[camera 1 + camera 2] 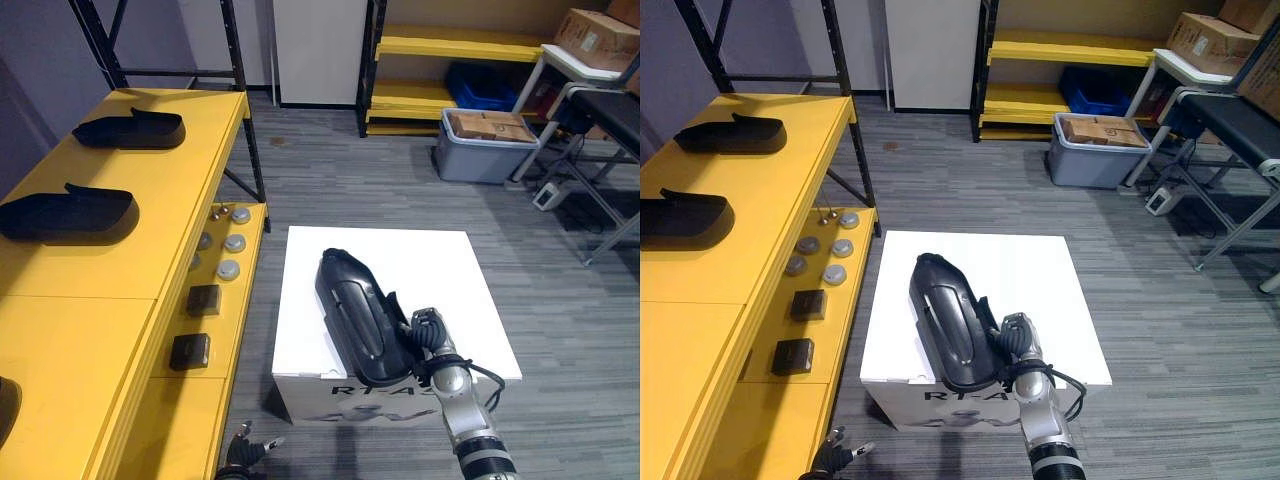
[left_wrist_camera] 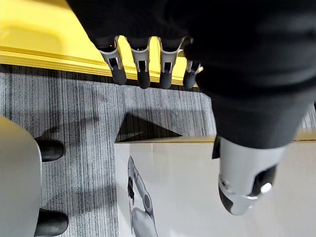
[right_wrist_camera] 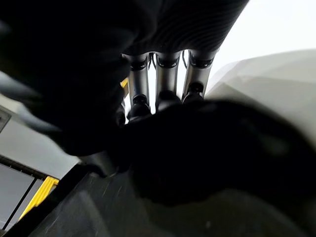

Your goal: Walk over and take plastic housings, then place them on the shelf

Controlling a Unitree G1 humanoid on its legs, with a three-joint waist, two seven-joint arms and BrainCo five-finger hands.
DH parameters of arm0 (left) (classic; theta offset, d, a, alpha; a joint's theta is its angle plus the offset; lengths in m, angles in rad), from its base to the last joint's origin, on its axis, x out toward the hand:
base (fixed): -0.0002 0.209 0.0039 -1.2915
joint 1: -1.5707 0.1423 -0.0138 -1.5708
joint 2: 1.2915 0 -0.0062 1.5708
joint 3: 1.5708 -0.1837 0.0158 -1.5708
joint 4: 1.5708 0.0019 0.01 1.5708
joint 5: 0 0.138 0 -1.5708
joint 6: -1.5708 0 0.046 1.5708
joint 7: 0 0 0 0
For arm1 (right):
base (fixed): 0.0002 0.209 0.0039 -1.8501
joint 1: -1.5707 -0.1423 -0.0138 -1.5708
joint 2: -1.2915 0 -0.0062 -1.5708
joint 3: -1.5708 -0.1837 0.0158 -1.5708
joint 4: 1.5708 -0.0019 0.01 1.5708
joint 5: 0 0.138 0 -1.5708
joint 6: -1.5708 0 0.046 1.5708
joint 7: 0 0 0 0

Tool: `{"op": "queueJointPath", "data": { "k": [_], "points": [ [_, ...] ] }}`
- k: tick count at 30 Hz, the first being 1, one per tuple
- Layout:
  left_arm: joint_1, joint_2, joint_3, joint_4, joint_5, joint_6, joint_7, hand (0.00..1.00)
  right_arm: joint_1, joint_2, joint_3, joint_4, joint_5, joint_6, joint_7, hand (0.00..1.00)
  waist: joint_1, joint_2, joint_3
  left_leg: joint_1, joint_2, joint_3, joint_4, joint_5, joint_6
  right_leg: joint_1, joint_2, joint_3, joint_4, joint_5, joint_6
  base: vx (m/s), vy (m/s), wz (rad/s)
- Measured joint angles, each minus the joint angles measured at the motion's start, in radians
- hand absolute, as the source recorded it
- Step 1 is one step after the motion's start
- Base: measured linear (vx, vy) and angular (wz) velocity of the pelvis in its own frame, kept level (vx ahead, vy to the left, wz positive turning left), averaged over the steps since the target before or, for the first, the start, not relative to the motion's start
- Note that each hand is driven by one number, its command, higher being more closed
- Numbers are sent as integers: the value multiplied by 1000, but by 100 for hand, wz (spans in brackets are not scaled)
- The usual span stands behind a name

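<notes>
A long black plastic housing (image 1: 353, 315) lies lengthwise on a white box (image 1: 450, 270) in front of me. My right hand (image 1: 432, 348) is at the housing's near end, its fingers curled onto the edge. In the right wrist view the fingers (image 3: 164, 79) reach over the dark housing (image 3: 222, 163). My left hand (image 1: 243, 450) hangs low beside the yellow shelf, fingers (image 2: 142, 74) straight and holding nothing. Three more black housings (image 1: 130, 130) (image 1: 70, 212) rest on the yellow shelf top (image 1: 190, 190) at the left.
A lower yellow ledge holds several grey round parts (image 1: 232, 243) and two black blocks (image 1: 203, 300). A grey bin with cardboard boxes (image 1: 485, 145) stands at the back right, near a rack with a blue bin (image 1: 490, 85) and a folding table (image 1: 600, 110).
</notes>
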Motion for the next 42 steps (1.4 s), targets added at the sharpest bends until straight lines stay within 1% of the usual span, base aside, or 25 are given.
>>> {"op": "queueJointPath", "data": {
  "k": [5, 8, 9, 10, 12, 13, 14, 16, 20, 22, 24, 27, 28, 31, 32, 34, 37, 38, 40, 42],
  "points": [
    [2, 0, 1, -11, -1, 0, 5, 0, 6, 8, 19, -9, 22, 0, -3, 100, 2, -2, -2, -1, 0, -2, 0, 0, 0, 2, 0, -1, 0, 0, 0, 0, 0, 0],
    [14, -5, 10, -63, -3, 1, 15, 0, 18, 18, 24, -47, 45, -4, -8, 100, 3, -3, -2, -1, 1, -4, 0, 0, 0, 2, 0, -3, 0, 0, 0, 0, 0, 0],
    [22, -8, 12, -111, -4, 2, 29, 0, 26, 26, 29, -70, 62, -7, -19, 100, 4, -3, -1, -1, 1, -5, 0, 0, 0, 2, 0, -4, 1, 0, 0, 23, 7, 3],
    [34, -10, 19, -195, -4, 1, 38, 0, 35, 27, 38, -107, 71, -9, -28, 100, 7, -3, -1, -2, 1, -6, 0, 0, 0, 1, 0, -4, 1, -2, -1, 0, 0, 0],
    [38, -18, 40, -273, -6, 0, 48, 0, 53, 26, 38, -146, 74, -9, -44, 100, 15, -3, -1, -4, 1, -7, 1, 0, 0, -2, 0, -2, 7, -7, 0, 0, 0, 0],
    [43, -27, 66, -361, -17, -4, 66, 0, 64, 26, 35, -174, 75, -9, -65, 100, 25, -4, -1, -2, 0, -7, 2, 0, 0, -7, -2, -2, 17, -14, 0, 0, 0, 0],
    [46, -34, 82, -395, -24, -5, 70, 0, 66, 25, 33, -184, 76, -9, -69, 100, 25, -4, 0, -3, 0, -7, 3, 0, 0, -9, -2, -2, 21, -16, 0, 44, 10, 1],
    [51, -61, 125, -528, -25, -5, 88, 0, 75, 25, 28, -240, 77, -9, -85, 100, 26, -5, 1, -4, -2, -7, 9, 0, 1, -9, -6, -3, 28, -21, -1, 56, 16, 2],
    [54, -88, 127, -721, -26, -13, 107, 0, 86, 26, 29, -352, 78, -9, -104, 100, 25, -6, 1, -1, -10, -8, 21, 0, 1, -5, -15, -5, 39, -33, 2, 49, 20, 3],
    [53, -102, 112, -809, -26, -24, 109, 0, 86, 27, 30, -399, 78, -10, -116, 100, 24, -6, 1, 0, -13, -10, 26, 0, 1, -1, -19, -11, 42, -36, 4, 40, 23, 7],
    [52, -105, 67, -893, -38, -39, 109, 0, 84, 35, 36, -450, 76, -15, -124, 100, 24, -6, 1, 0, -17, -14, 29, 0, 1, 4, -24, -19, 42, -37, 5, 34, 26, 7],
    [37, -101, -3, -952, -82, -48, 103, 0, 75, 53, 48, -479, 65, -16, -141, 100, 24, -5, 1, 1, -19, -22, 30, 0, 1, 7, -24, -21, 42, -38, 5, 18, 20, 6],
    [35, -101, -17, -956, -85, -50, 101, 0, 70, 53, 59, -482, 61, -16, -142, 100, 23, -5, 1, 1, -19, -21, 30, 0, 1, 7, -24, -21, 42, -38, 5, 0, 0, 0],
    [2, -79, -118, -959, -145, -53, 77, 0, 34, 52, 104, -499, 41, -18, -152, 100, 23, -5, 1, 4, -18, -21, 33, 0, 1, 10, -24, -20, 43, -37, 5, 0, 0, 0],
    [-3, -78, -132, -959, -154, -54, 69, 0, 31, 52, 118, -506, 39, -18, -155, 100, 23, -5, 1, 5, -18, -21, 33, 0, 1, 11, -24, -19, 43, -37, 5, 0, 0, 0],
    [-17, -77, -172, -957, -171, -54, 62, 0, 16, 50, 154, -525, 39, -28, -158, 100, 21, -5, 1, 6, -17, -16, 33, 0, 1, 11, -23, -15, 43, -36, 4, -7, 11, -7],
    [-69, -67, -235, -936, -234, -54, 56, 0, -14, 48, 228, -535, 39, -56, -160, 100, 21, -4, 0, 11, -15, 0, 36, 0, 1, 11, -21, 3, 43, -34, 1, -4, 20, -16],
    [-76, -66, -239, -932, -242, -53, 55, 0, -17, 47, 234, -536, 39, -57, -160, 100, 21, -4, 0, 11, -15, 0, 36, 0, 1, 11, -21, 3, 43, -34, 1, -3, 7, -4],
    [-111, -48, -280, -903, -280, -52, 43, 0, -34, 43, 289, -538, 38, -59, -158, 100, 6, -4, -1, 11, -14, 0, 36, 0, 2, 10, -19, 4, 43, -32, -1, 0, 0, 0],
    [-115, -46, -283, -894, -297, -50, 44, 0, -34, 43, 307, -541, 36, -61, -159, 100, 0, -4, -1, 11, -14, 1, 35, 0, 2, 9, -19, 5, 43, -32, -1, 7, 9, -2]
  ]
}}
